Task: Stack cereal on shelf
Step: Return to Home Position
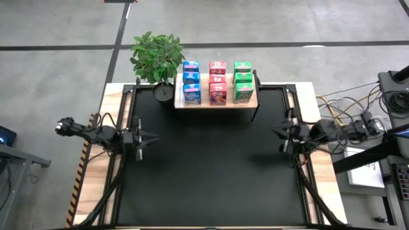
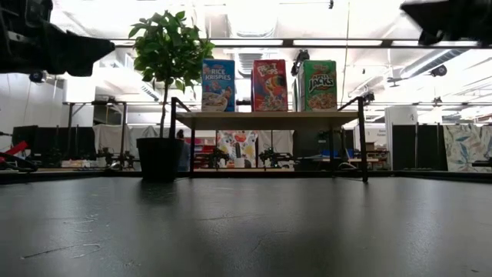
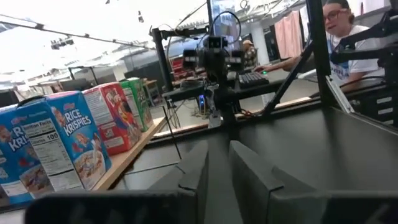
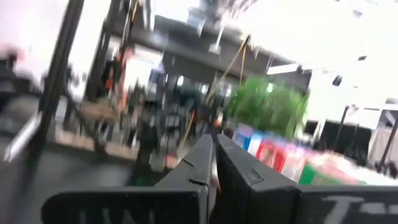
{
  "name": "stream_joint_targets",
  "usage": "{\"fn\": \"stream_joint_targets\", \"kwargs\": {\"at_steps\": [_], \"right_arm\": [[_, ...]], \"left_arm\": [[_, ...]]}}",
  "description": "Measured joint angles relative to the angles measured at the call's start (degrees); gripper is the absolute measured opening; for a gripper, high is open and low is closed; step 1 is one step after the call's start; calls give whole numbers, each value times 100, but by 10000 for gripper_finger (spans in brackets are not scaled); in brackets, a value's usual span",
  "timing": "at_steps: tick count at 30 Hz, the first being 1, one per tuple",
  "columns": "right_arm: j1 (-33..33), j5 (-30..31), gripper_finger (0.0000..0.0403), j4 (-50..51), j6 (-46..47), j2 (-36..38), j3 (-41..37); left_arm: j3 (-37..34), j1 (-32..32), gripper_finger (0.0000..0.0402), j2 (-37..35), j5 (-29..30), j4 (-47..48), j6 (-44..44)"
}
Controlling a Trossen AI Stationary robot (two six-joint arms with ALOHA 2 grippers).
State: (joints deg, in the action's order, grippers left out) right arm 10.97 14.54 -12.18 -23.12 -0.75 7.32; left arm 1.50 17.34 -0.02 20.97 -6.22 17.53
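Nine cereal cartons stand upright on the light-wood shelf (image 1: 217, 104) at the table's far middle, in a blue column (image 1: 191, 82), a red column (image 1: 217, 81) and a green column (image 1: 242, 80). The low view shows the front blue (image 2: 218, 85), red (image 2: 270, 85) and green (image 2: 320, 85) cartons on the board (image 2: 269, 119). My left gripper (image 1: 153, 137) hovers at the mat's left edge, pointing right, with a narrow gap between its fingers (image 3: 219, 146) and nothing in it. My right gripper (image 1: 276, 132) hovers at the right edge, pointing left, shut (image 4: 214, 140) and empty.
A potted plant (image 1: 157, 61) stands just left of the shelf, its dark pot (image 2: 160, 158) on the mat. The black mat (image 1: 211, 172) lies between the arms. Cables (image 1: 358, 118) trail off the right side. A person (image 3: 339, 37) sits beyond the table.
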Motion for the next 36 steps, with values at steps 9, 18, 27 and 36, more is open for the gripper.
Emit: {"fn": "stream_joint_targets", "kwargs": {"at_steps": [9, 18, 27, 36], "right_arm": [[-25, 95, 12, -41, 115, -31, -613], [-51, 66, 12, 114, 152, 58, -661], [-51, 501, 12, 246, 320, -68, -663], [-51, 501, 12, 250, 308, -88, -666]], "left_arm": [[-90, 0, 2, 74, -234, 234, -331], [-86, 0, 0, 220, 533, 214, -497], [56, 0, 0, 242, 1152, 254, -1033], [61, 0, 0, 246, 1150, 254, -1035]]}}
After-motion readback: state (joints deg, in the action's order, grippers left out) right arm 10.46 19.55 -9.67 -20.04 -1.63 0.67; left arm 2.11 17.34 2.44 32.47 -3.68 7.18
